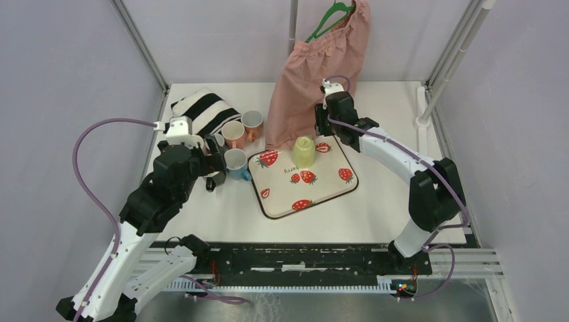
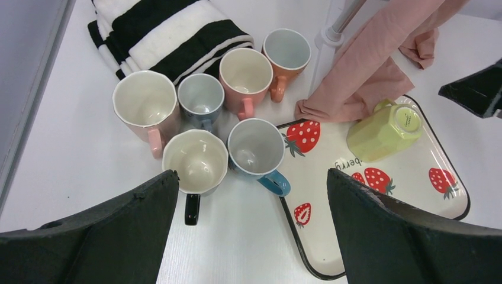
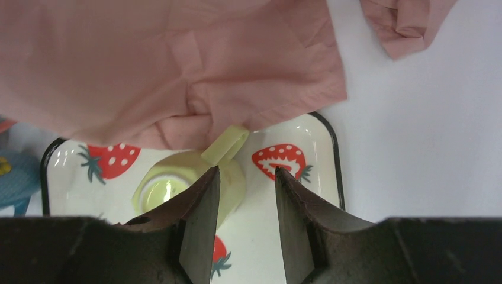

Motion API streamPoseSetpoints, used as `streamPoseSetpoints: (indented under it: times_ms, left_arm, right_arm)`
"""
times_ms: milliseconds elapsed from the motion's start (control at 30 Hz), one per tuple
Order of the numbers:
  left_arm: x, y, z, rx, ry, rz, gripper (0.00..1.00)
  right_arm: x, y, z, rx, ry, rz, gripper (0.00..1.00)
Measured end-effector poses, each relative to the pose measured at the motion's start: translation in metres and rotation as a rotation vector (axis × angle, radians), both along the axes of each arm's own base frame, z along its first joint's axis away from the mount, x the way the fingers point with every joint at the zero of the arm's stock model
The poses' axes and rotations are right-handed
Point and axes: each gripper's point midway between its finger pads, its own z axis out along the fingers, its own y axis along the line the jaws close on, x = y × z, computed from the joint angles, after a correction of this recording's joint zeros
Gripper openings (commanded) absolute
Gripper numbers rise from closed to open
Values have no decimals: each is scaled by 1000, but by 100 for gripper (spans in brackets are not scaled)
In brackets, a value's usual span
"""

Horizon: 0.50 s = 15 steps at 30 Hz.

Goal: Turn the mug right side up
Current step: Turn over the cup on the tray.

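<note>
The mug (image 1: pixel 303 151) is being shown upside down on the tray (image 1: pixel 329 191), base up, in the tray's far half. Its handle (image 3: pixel 225 145) is being turned toward the pink cloth (image 1: pixel 315 74), which is hanging from a green hanger (image 1: pixel 329 17) and is draping down onto the tray's far edge, just beside the handle.

The right tool (image 3: pixel 247 171) is being held above the far part of the tray, close over the mug. Its jaws are being held partly spread, and nothing is being pinched: in the wrist view only part of the mug, bare tray and a strawberry print are being seen in the gap. The mug is being seen mostly to one side of that gap, partly hidden behind one finger (image 3: pixel 198 225). Whether that finger is touching the mug cannot be told.

The left tool (image 2: pixel 251 177) is being held over the left side of the desk (image 1: pixel 389 208), jaws spread fully wide and empty. Below it, six cups (image 2: pixel 245 74) are being shown upright in a tight cluster, the blue one just beside the tray's left edge. A striped towel (image 1: pixel 201 111) is lying folded behind the cups.
</note>
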Motion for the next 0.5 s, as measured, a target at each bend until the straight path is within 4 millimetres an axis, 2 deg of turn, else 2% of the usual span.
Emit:
streamPoseSetpoints:
  times_ms: [133, 267, 500]
  left_arm:
    - [0, -2, 0, -3, 3, -9, 100]
    - [-1, -3, -1, -5, 5, -17, 100]
    - [-1, -4, -2, -6, 10, -24, 100]
  right_arm:
    - [24, -3, -25, -6, 58, -17, 44]
    - [41, 5, -49, -9, 117, 4, 44]
    - [46, 28, -65, 29, 173, 90, 44]
